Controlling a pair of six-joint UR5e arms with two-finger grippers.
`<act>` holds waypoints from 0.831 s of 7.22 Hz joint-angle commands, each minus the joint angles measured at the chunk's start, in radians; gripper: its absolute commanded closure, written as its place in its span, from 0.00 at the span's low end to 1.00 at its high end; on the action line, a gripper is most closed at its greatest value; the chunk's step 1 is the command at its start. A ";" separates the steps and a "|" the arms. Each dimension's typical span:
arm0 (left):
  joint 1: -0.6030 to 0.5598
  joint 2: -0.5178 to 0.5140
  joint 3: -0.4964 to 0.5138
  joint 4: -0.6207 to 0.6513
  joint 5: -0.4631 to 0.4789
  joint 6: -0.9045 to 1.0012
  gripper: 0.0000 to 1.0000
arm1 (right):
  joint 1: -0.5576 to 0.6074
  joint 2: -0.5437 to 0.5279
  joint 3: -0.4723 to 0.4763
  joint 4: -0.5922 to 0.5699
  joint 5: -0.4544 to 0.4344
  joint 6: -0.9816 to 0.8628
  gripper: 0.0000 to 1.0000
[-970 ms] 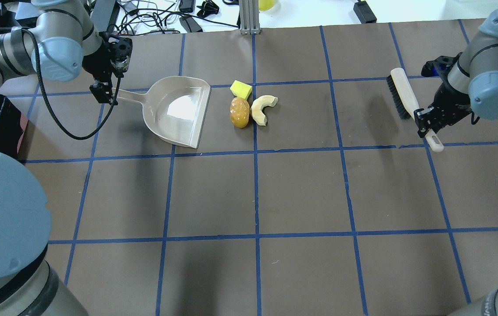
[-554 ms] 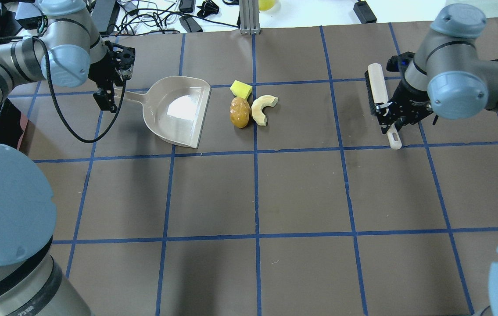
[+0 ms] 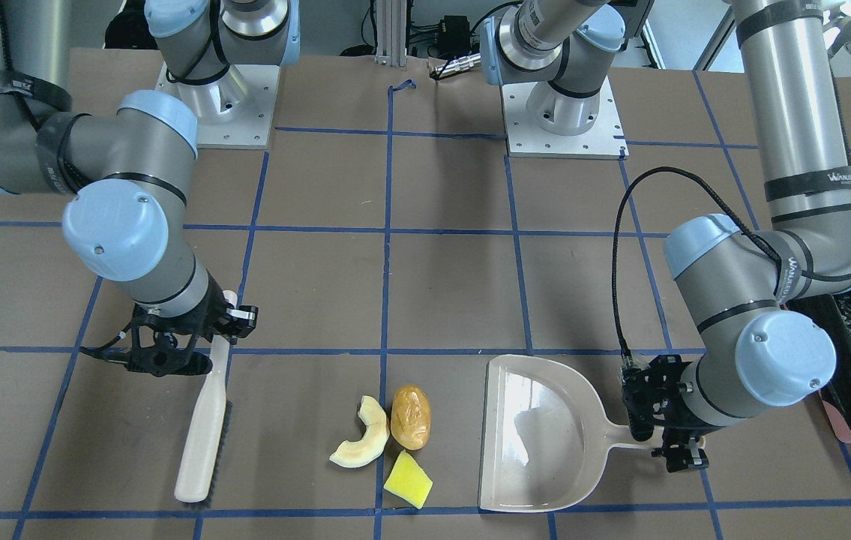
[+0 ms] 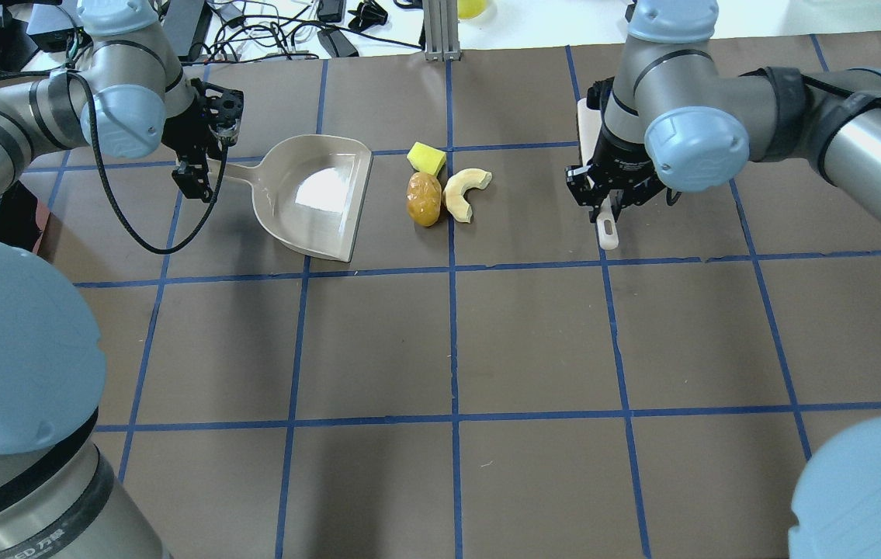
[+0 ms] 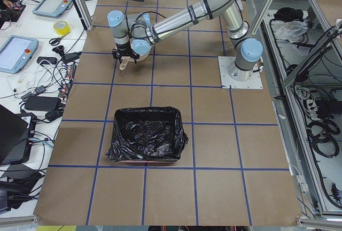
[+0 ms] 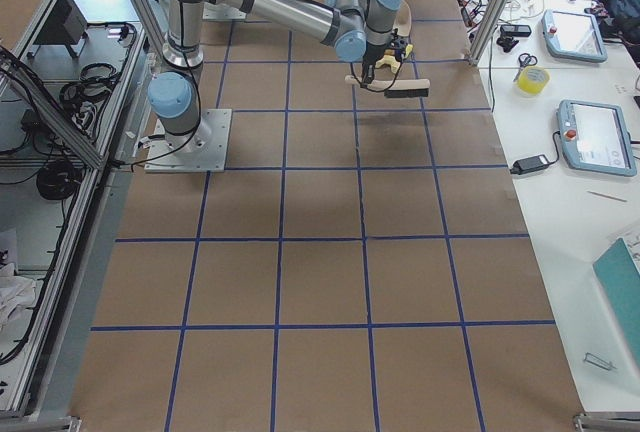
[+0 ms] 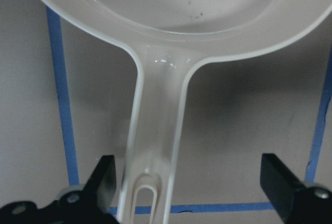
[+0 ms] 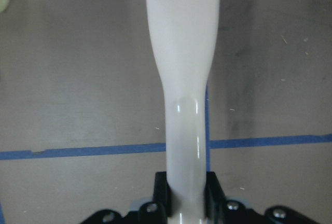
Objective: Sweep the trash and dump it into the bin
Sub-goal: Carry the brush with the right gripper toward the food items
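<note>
Dustpan (image 4: 316,194) on bench (image 4: 533,341), mouth toward nearby trash (image 4: 424,199); left gripper (image 4: 195,177) jaws wide astride its handle. Brush (image 3: 204,427) beyond trash from dustpan, clamped in right gripper (image 4: 603,203) jaws.

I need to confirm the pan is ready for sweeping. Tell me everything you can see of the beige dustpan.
The beige glossy plastic dustpan lies flat on the brown table, empty, with faint specks inside. Rounded back, straight open lip facing the golden-brown oval lump across a gap. Its slim handle ends in a hanging slot; the left hand straddles it, open, unclamped.
</note>
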 commanded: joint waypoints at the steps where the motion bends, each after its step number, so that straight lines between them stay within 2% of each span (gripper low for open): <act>1: 0.000 -0.009 0.000 0.016 0.002 0.006 0.37 | 0.090 0.078 -0.079 0.006 -0.002 -0.002 1.00; 3: -0.003 -0.015 0.009 0.036 0.000 0.018 0.64 | 0.113 0.109 -0.099 0.006 0.004 0.011 1.00; 4: -0.004 -0.015 0.011 0.036 0.000 0.022 0.88 | 0.130 0.129 -0.114 0.003 0.015 0.034 1.00; 5: -0.006 -0.015 0.016 0.036 -0.001 0.022 1.00 | 0.147 0.153 -0.140 0.006 0.015 0.080 1.00; 6: -0.009 -0.017 0.017 0.036 -0.002 0.024 1.00 | 0.169 0.184 -0.169 0.006 0.015 0.120 1.00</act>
